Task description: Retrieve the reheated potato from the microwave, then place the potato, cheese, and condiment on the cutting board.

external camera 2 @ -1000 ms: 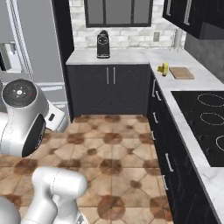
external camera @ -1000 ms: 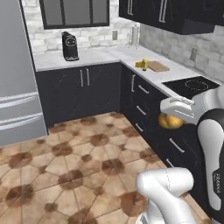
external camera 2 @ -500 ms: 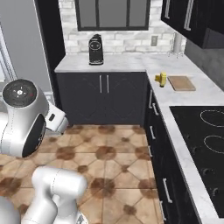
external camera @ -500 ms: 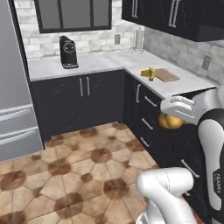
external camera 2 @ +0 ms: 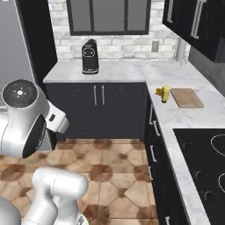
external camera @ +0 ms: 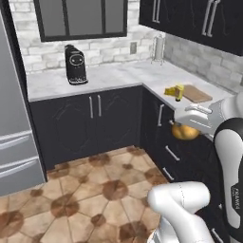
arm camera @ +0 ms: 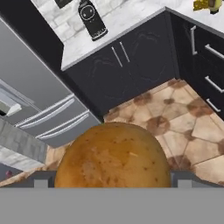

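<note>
End effector (external camera: 186, 127) holds the potato (external camera: 184, 131) above tiled floor (external camera: 80, 199), near marble counter (external camera: 118, 76).

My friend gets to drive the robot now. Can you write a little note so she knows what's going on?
Gripper: closed on the potato, carried in the air beside the dark lower cabinets.
Cutting board: on the right-hand counter, nothing on it yet.
Condiment and cheese: on the counter just next to the board.
Done: potato is in hand.
Left: put the potato, cheese and condiment on the board.
</note>
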### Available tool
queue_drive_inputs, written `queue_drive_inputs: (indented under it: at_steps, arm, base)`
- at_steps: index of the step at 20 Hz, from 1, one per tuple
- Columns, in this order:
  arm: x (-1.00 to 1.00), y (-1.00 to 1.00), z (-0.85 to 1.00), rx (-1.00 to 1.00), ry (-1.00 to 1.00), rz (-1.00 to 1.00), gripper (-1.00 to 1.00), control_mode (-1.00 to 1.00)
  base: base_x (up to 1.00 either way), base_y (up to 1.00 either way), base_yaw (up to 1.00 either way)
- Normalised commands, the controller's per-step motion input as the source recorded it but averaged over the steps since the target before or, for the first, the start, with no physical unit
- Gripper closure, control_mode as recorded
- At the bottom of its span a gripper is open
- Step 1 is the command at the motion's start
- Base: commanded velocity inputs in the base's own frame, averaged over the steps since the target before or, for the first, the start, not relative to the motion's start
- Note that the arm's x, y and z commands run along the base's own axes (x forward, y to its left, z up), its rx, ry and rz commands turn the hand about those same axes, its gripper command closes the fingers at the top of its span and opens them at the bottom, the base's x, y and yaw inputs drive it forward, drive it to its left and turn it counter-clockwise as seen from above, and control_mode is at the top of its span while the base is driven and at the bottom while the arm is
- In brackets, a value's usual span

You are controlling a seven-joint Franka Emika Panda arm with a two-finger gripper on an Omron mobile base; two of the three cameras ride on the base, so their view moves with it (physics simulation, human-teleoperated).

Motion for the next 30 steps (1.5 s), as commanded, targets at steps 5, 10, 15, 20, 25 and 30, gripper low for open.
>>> queue_drive_inputs:
  at_steps: [5, 10, 15, 20, 25, 30]
  arm:
    - [0.0, 0.0, 0.0, 0.0, 0.0, 0.0, 1.0, 1.0]
    - [0.0, 0.0, 0.0, 0.0, 0.0, 0.0, 1.0, 1.0]
    - [0.0, 0.0, 0.0, 0.0, 0.0, 0.0, 1.0, 1.0]
    - [0.0, 0.0, 0.0, 0.0, 0.0, 0.0, 1.0, 1.0]
    - [0.0, 0.0, 0.0, 0.0, 0.0, 0.0, 1.0, 1.0]
    - [0.0, 0.0, 0.0, 0.0, 0.0, 0.0, 1.0, 1.0]
  base:
    - [0.91, -0.09, 0.0]
    - [0.93, -0.05, 0.0]
    - [0.85, 0.0, -0.07]
    - [0.65, 0.0, -0.38]
    - [0.4, 0.03, -0.66]
    - [0.23, 0.09, -0.84]
